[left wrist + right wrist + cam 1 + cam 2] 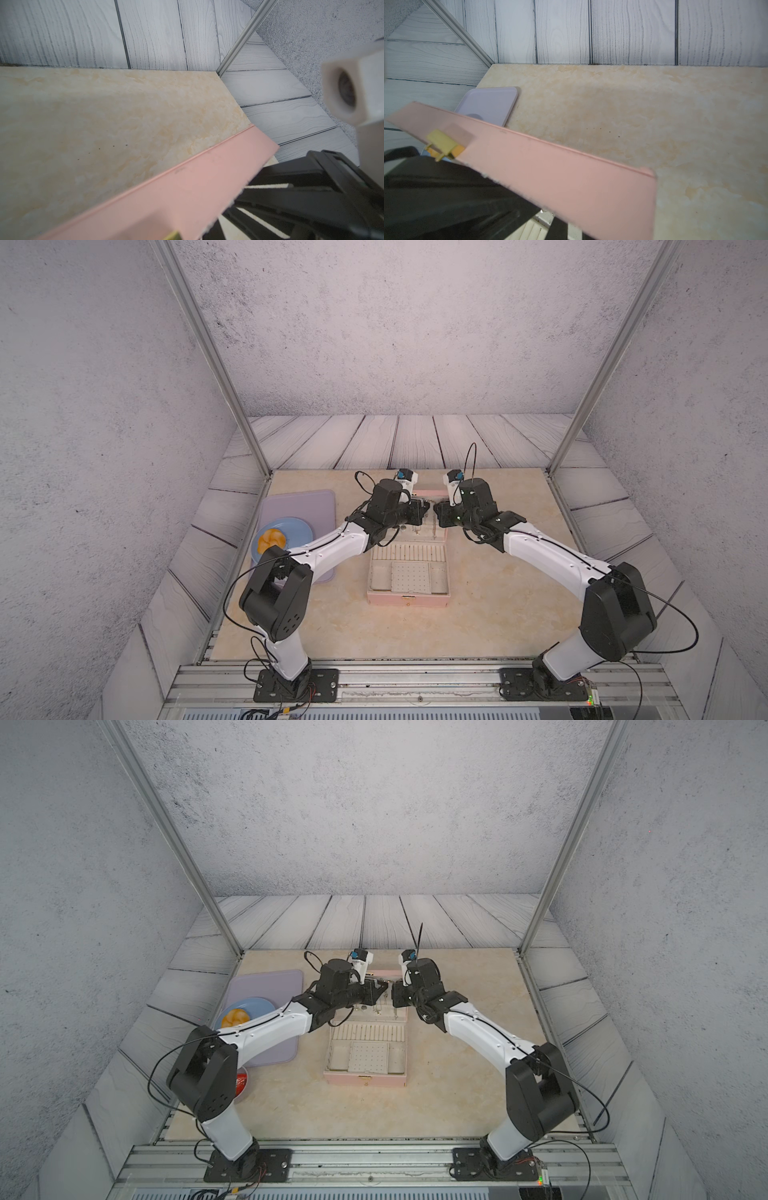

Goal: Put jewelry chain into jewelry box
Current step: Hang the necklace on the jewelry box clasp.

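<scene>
The pale pink jewelry box (409, 600) (365, 1080) lies open at mid-table, its lid (430, 492) standing upright at the back. Both grippers meet at the lid's upper edge: the left gripper (424, 509) (384, 988) comes from the left, the right gripper (436, 510) (393, 994) from the right, tips nearly touching. Thin silver strands of the jewelry chain (434, 526) (395, 1011) hang in front of the lid's inner face just below them. The left gripper most likely holds the chain. The wrist views show the lid's pink edge (187, 197) (571, 170) and its gold clasp (442, 143), and my own black jaws.
A lilac tray (299, 506) (488, 104) lies left of the box, carrying a blue plate (293, 529) with orange food (271, 540). A small red item (241, 1083) shows beside the left arm's elbow. Metal frame posts stand at the table's back corners.
</scene>
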Robot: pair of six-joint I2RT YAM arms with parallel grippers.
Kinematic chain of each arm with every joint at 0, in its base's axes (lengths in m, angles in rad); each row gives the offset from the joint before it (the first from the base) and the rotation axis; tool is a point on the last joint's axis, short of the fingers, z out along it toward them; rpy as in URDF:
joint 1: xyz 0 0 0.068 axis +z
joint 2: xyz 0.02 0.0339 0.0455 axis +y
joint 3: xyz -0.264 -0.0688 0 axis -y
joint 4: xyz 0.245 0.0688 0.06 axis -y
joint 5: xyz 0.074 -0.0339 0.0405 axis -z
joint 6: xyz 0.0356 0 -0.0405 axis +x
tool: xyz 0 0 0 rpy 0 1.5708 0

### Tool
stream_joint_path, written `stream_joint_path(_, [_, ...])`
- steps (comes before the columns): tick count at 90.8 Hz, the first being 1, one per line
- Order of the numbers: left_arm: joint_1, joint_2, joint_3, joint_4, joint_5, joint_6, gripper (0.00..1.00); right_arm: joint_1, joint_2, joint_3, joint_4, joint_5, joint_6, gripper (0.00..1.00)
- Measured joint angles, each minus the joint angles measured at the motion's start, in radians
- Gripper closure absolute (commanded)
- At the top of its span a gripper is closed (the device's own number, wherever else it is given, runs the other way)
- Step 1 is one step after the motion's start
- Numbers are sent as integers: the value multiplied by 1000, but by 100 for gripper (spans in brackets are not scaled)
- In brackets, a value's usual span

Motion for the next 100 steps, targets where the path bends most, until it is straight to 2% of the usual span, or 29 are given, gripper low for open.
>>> stream_joint_path(21, [0, 0, 0, -21, 0, -1, 89, 0, 0, 0, 1, 0, 6, 82])
stream_joint_path(41, [-2, 0, 0, -24, 5, -2, 76, -2, 0, 0, 1, 0, 7, 84])
stream_joint_path(72, [-2, -1, -5, -25, 13, 4, 72, -8, -2, 0, -2, -5, 6, 85])
stream_joint_path(100, [-2, -90, -77, -19, 58, 43, 67, -21, -137, -51, -29, -38, -48, 73])
